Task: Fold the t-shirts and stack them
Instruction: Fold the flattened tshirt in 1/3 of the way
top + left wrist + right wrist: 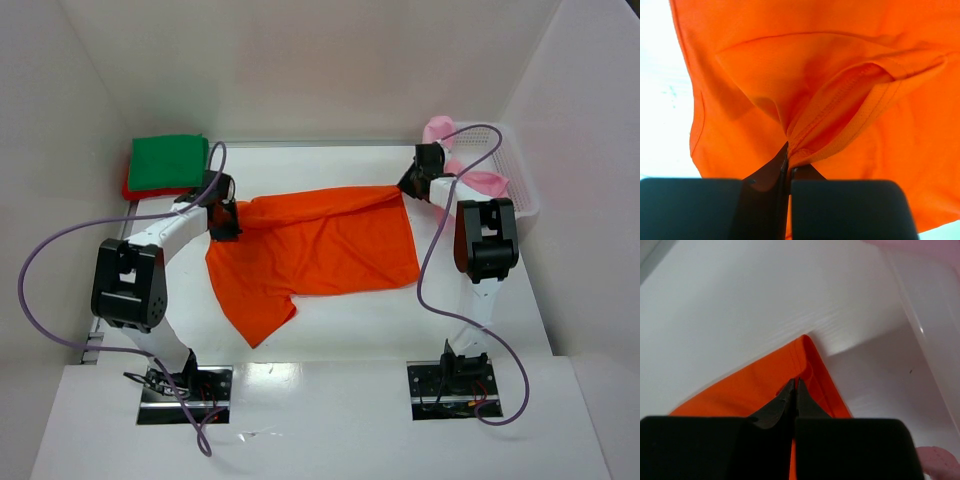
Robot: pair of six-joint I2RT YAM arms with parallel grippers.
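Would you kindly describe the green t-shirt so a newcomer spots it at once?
Look to the far left corner of the white table, beyond the left gripper. The green t-shirt lies folded there atop a red t-shirt, the only green thing in view.

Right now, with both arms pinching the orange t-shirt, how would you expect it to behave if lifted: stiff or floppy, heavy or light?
Probably floppy: the orange t-shirt bunches into soft folds where the left jaws pinch it. Likely light for its size, as the cloth looks thin. Lifted, it would probably sag between the two pinched edges.
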